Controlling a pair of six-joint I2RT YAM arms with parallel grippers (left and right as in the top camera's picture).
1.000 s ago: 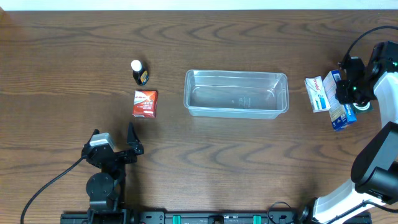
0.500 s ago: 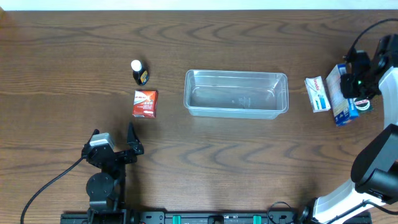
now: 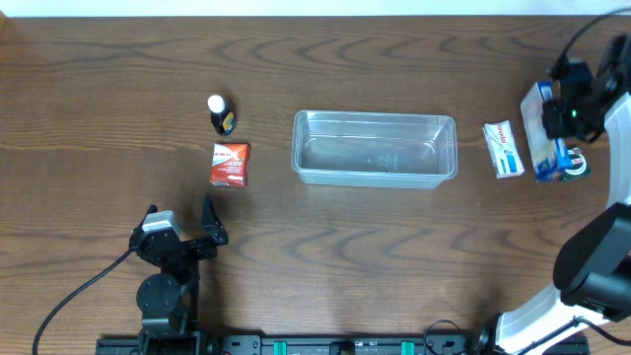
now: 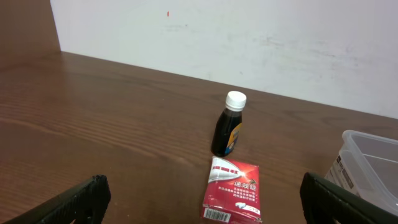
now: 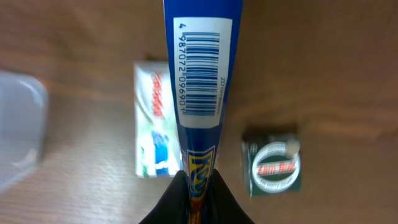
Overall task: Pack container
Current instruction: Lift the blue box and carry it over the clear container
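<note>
Right wrist: right pincer [image 5: 198, 186] is clamping the blue barcoded box [image 5: 199, 68], pickup underway; next needs carrying it over the container [image 5: 18, 130] off to the pincer's side.

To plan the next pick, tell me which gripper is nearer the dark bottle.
Left. The left gripper is open just in front of the bottle; the right gripper, shut on a blue box, is beyond the container.

Overhead looks straight down; closer wrist views share the container [image 3: 375, 115].

One container [image 3: 375, 148], one bottle [image 3: 221, 116] — four boxes: red box [image 3: 230, 164], white box [image 3: 504, 149], blue box [image 5: 198, 68], green box [image 5: 273, 167]
</note>
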